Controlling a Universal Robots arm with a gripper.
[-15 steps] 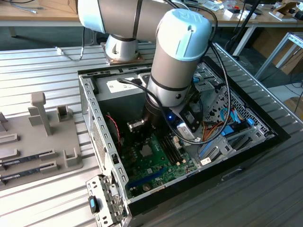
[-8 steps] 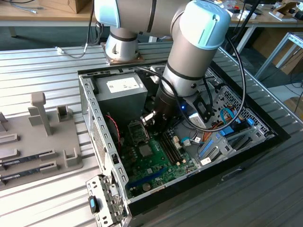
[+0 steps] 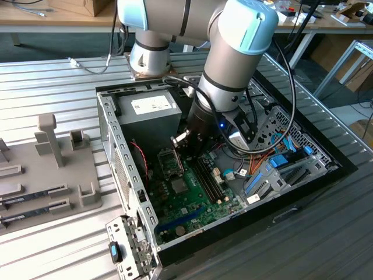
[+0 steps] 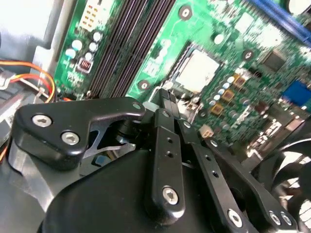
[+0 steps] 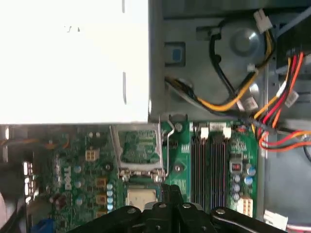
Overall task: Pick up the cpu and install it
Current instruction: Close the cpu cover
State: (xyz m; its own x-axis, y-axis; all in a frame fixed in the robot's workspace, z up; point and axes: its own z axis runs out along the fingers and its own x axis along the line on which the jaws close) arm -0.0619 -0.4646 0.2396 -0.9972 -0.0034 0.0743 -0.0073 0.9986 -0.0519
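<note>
Second wrist view: the cpu (image 4: 197, 72) lies flat in its socket on the motherboard (image 4: 204, 24), just beyond the tips of the gripper (image 4: 167, 98). The gripper's fingertips meet and grasp nothing. First wrist view: the socket's hinged cover (image 5: 138, 171) stands open.

The tool (image 4: 167, 97) has open room only from above over the motherboard (image 3: 186, 201), hemmed by the power supply box (image 3: 152, 108), case side wall (image 3: 119, 154) and cable tangle (image 3: 265, 153)

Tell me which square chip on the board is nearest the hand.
The silvery-topped cpu, right beside the hand; the bare dark chip lies farther along the green board.
</note>
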